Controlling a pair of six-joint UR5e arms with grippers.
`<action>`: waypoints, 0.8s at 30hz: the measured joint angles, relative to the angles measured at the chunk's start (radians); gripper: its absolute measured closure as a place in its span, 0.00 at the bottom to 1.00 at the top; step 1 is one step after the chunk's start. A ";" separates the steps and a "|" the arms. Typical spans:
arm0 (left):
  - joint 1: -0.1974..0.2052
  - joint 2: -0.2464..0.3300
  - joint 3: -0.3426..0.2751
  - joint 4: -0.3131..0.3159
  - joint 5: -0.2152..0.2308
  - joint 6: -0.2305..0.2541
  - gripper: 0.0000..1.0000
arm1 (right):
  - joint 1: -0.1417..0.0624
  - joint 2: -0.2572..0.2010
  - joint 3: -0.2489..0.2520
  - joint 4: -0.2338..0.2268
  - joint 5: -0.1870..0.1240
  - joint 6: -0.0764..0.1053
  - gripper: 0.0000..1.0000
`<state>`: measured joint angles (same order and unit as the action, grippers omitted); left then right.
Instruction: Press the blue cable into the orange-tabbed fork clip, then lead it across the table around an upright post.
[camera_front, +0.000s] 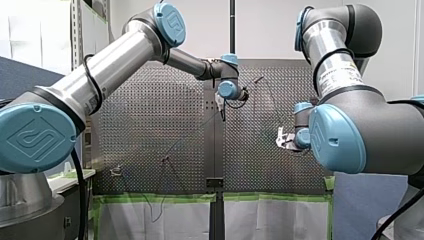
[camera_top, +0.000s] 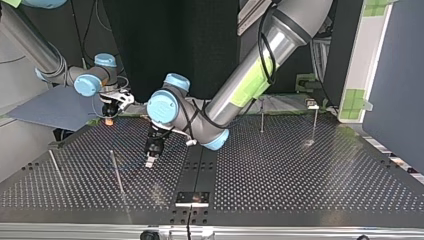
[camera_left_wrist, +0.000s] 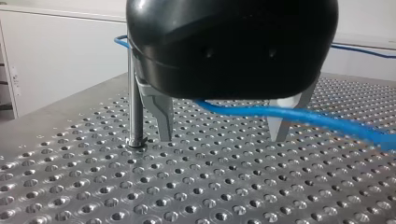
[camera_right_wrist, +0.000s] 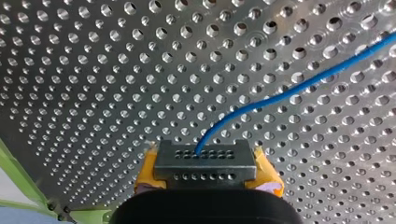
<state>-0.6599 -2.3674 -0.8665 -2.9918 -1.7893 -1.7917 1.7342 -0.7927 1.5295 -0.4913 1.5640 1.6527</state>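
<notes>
Left wrist view: my left tool (camera_left_wrist: 222, 137), black-bodied with two metal fingers (camera_left_wrist: 162, 114), hangs just above the perforated bench (camera_left_wrist: 187, 196). Its fingers are spread well apart and grip nothing. The blue cable (camera_left_wrist: 243, 109) runs crosswise between the two fingers, just under the tool's body and clear of the bench, and passes out beyond one finger. An upright post (camera_left_wrist: 135, 107) stands in the bench just outside the other finger, close beside it. A further stretch of the cable shows behind the post.

Right wrist view: my right tool (camera_right_wrist: 205, 163) has yellow pads (camera_right_wrist: 264, 168) on either side of its grey perforated tips, and it is closed. The cable appears to be pinched between the tips, though the contact itself is hidden. Ahead of the tool the cable curves away and runs off to one side above the bench.

Top view: the two tools stand apart, and the post is just beside my left one.
</notes>
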 joint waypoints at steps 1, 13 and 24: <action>0.000 0.000 0.000 0.000 0.000 0.000 0.00 | -0.001 0.001 0.001 -0.003 0.002 0.001 1.00; 0.001 0.001 0.001 0.000 0.002 0.000 0.00 | -0.027 0.092 0.005 -0.061 0.048 0.005 1.00; 0.001 0.000 0.001 0.000 0.000 0.000 0.00 | -0.062 0.188 0.004 -0.132 0.052 0.007 1.00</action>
<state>-0.6585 -2.3672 -0.8656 -2.9914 -1.7889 -1.7916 1.6720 -0.6047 1.5335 -0.6230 1.6155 1.6597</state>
